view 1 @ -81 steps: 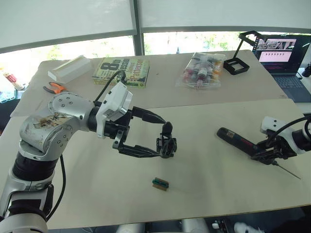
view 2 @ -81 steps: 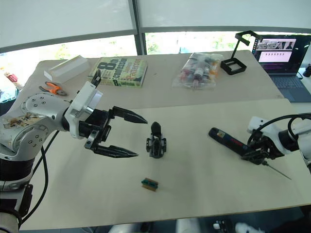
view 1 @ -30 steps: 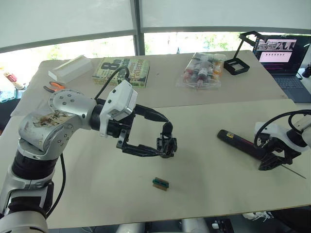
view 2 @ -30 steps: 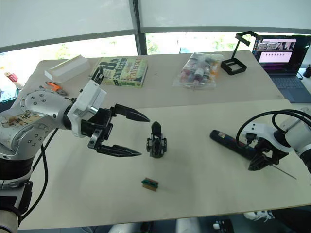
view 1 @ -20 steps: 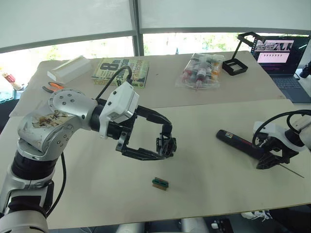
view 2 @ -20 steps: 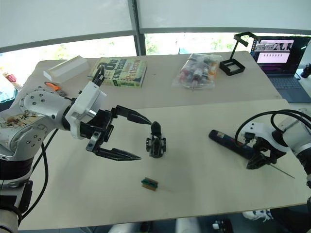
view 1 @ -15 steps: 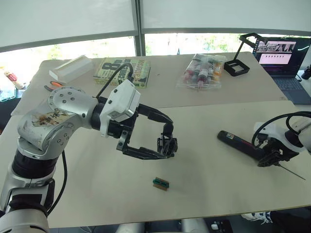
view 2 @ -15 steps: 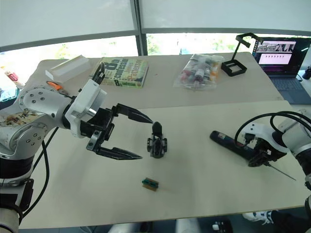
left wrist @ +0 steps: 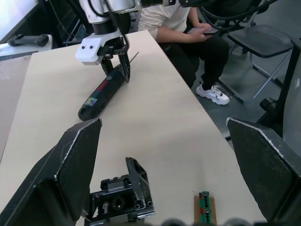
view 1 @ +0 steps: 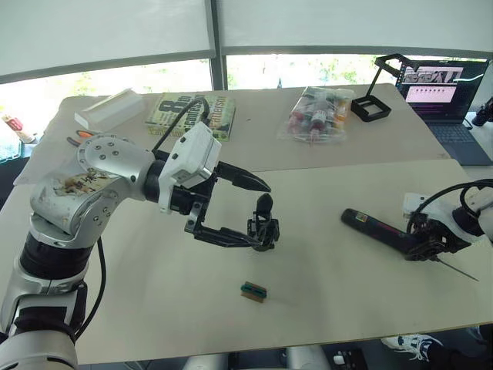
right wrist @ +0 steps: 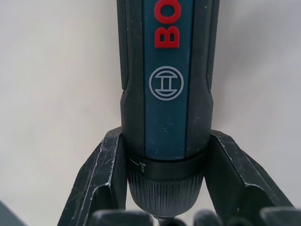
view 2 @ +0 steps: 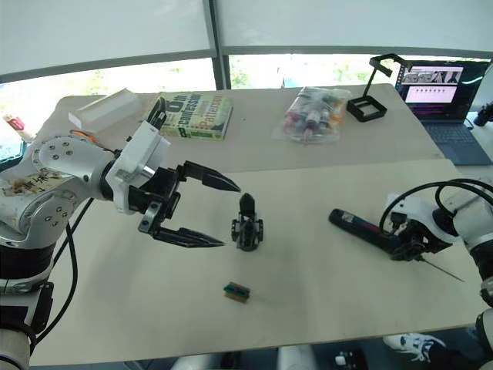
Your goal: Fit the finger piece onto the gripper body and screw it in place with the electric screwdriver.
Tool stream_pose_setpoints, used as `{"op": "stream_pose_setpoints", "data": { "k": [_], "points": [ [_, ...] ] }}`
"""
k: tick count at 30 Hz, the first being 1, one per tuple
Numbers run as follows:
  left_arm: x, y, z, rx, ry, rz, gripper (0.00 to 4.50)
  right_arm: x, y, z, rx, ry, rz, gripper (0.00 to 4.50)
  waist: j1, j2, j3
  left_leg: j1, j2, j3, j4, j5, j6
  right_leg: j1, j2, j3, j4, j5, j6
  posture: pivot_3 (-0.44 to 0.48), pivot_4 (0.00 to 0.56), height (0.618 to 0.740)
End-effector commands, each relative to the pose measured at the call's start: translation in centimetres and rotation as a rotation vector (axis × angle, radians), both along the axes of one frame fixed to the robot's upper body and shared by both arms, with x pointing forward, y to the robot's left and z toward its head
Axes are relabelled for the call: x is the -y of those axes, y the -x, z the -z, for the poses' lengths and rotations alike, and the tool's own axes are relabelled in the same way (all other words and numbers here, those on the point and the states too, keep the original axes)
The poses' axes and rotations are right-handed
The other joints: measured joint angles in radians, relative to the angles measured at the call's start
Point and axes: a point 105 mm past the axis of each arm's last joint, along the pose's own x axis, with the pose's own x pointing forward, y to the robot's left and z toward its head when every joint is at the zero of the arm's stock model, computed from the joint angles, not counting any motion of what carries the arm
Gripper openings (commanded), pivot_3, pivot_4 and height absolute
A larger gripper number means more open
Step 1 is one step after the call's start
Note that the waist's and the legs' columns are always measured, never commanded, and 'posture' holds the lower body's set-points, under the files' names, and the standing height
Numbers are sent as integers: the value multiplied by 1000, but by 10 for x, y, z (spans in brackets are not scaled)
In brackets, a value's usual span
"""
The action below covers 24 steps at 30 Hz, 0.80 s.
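Note:
The gripper body (view 2: 246,224) stands on the cream table (view 2: 323,308), a chunky black base with one pointed finger sticking up. My left gripper (view 2: 230,216) hovers just left of it, wide open with nothing between its fingers; the left wrist view shows the gripper body (left wrist: 121,201) low between them. The electric screwdriver (view 1: 375,229) lies flat at the right, its thin bit pointing to the table's right edge. My right gripper (view 1: 427,247) is shut on its collar; the fingers (right wrist: 100,184) flank the electric screwdriver (right wrist: 167,70). The finger piece is standing up on the gripper body.
A small green-and-brown block (view 1: 254,291) lies near the front edge. On the far table are a book (view 1: 192,112), a white box (view 1: 109,108), orange pliers (view 1: 82,138), a bag of bottles (view 1: 319,109), a black stand (view 1: 376,101) and a laptop (view 1: 442,91). A seated person (left wrist: 188,28) is beyond the table.
My right wrist shifted slightly and settled a little lower, the gripper still shut on the screwdriver's collar; the screwdriver stayed lying in place. My left gripper held open by the gripper body, shifting only slightly.

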Motion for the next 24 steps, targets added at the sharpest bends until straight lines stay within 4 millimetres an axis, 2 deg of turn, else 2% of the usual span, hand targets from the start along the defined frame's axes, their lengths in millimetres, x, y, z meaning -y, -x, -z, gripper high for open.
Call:
{"op": "stream_pose_setpoints", "data": {
  "k": [1, 5, 7, 12, 16, 21, 24],
  "points": [
    [-4, -1, -2, 33, 3, 12, 4500, -24, -5, -41, 197, -213, -141, 1894, -1, 3, 1, 0, 0, 0, -1, 0, 0, -1, 0, 1, 0, 0, 0, 0, 150, 740],
    [-14, -3, 13, 10, -38, 19, 4500, -52, 6, -74, 345, -425, -271, 1894, 0, 5, 1, -1, 0, 0, -3, 0, 0, -3, 0, 1, 0, 0, 0, 0, 150, 740],
    [-18, -1, 18, 6, -58, 29, 4500, -72, 11, -100, 393, -594, -289, 1894, 0, 6, 2, -1, 0, 0, -3, 0, 0, -4, 0, 1, 0, 0, 0, 0, 150, 740],
    [-25, 4, 26, -7, -59, 27, 4500, -111, 30, -130, 416, -844, -302, 1894, 10, 6, 2, -2, 0, 0, -2, 0, 0, -4, 0, 1, 0, 0, -1, 0, 150, 740],
    [-34, 6, 30, -35, -34, 1, 4500, -141, 46, -142, 440, -968, -320, 1894, 18, 6, 2, -3, 0, -1, -2, 0, 0, -4, 0, 1, 0, 0, -1, 0, 150, 740],
    [-41, 7, 31, -21, -37, -3, 4500, -156, 61, -152, 454, -1052, -348, 1894, 32, 6, 2, -4, -1, -1, 0, 0, 1, -4, 0, 1, 0, 0, -1, 0, 150, 740],
    [-43, 7, 23, -29, -7, -22, 4500, -173, 71, -160, 429, -1077, -397, 1894, 30, 6, 2, -4, -1, -1, 0, 0, 1, -4, 0, 0, 0, 1, -1, 0, 150, 740]
  ]
}}
